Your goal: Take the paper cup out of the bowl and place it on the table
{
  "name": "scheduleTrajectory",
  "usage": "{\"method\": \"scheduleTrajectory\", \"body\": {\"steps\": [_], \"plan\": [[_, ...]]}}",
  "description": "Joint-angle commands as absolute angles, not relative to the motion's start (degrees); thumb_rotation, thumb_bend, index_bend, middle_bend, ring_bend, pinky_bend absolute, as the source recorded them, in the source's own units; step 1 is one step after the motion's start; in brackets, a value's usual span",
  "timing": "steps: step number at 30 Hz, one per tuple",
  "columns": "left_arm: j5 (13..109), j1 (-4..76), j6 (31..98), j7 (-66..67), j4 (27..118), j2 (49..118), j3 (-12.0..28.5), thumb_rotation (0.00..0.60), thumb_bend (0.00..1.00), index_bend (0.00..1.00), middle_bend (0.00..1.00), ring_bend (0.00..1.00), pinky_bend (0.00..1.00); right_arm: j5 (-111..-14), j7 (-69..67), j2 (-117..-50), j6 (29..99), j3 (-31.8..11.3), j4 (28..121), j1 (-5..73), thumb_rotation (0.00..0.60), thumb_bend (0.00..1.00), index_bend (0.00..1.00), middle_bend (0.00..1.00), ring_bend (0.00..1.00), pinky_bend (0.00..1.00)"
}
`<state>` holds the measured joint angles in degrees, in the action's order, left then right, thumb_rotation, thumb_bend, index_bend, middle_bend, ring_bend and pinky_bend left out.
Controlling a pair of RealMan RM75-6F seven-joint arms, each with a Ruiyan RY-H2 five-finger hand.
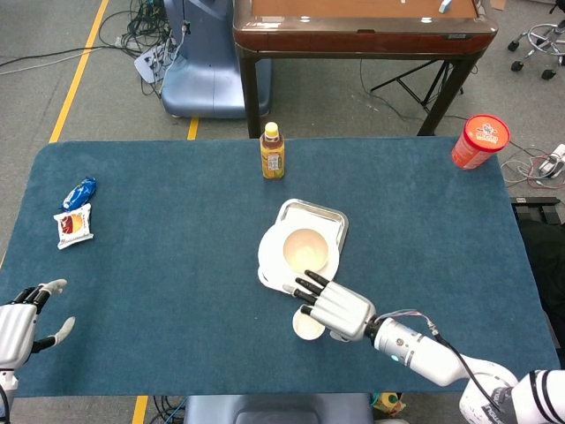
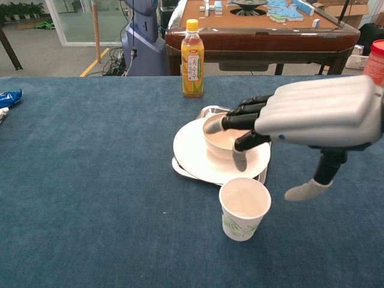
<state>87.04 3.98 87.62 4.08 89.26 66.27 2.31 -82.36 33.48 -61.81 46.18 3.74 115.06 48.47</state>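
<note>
Task looks finished: your right robot hand [image 2: 312,117] hovers spread and empty above the white paper cup [image 2: 243,208], upright on the blue desk [image 2: 90,180].

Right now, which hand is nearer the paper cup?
Right. The right hand hangs open just above and behind the paper cup; the left hand sits at the table's far left edge.

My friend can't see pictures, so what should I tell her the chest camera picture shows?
A paper cup stands upright on the blue table, and the right robot hand hovers open above it. Behind sit an empty bowl on a white plate and a juice bottle.
</note>
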Motion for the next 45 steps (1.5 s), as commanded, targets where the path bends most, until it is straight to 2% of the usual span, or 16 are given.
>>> {"method": "scheduleTrajectory", "body": {"steps": [1,13,23,34,45], "plan": [[87.23,3.97,87.73,4.31,89.31,66.33,2.25,0.600,0.24,0.27,0.37,0.34,0.59,-83.31,31.12,-59.48,49.75,3.30,116.58,46.12,0.600,0.32,0.34,0.04,0.00,0.00],[87.57,4.14,87.80,4.57,88.90,66.87,2.26,0.600,0.24,0.27,0.37,0.34,0.59,-81.60,33.42,-56.78,69.50,3.09,117.41,32.33,0.600,0.35,0.34,0.09,0.00,0.00],[88.51,4.23,88.21,4.82,88.39,67.56,2.03,0.600,0.24,0.27,0.37,0.34,0.59,-79.79,35.11,-59.86,83.67,3.42,112.33,20.54,0.600,0.35,0.34,0.09,0.00,0.00],[88.73,4.31,88.70,4.66,87.73,68.17,2.25,0.600,0.24,0.28,0.37,0.34,0.59,-77.80,24.33,-61.16,87.93,3.08,105.07,12.71,0.600,0.35,0.34,0.10,0.00,0.00],[88.96,4.53,88.39,4.63,87.56,68.40,2.09,0.600,0.24,0.29,0.37,0.34,0.59,-76.92,18.73,-60.18,85.15,0.83,103.01,11.53,0.600,0.35,0.37,0.11,0.00,0.00]]}}
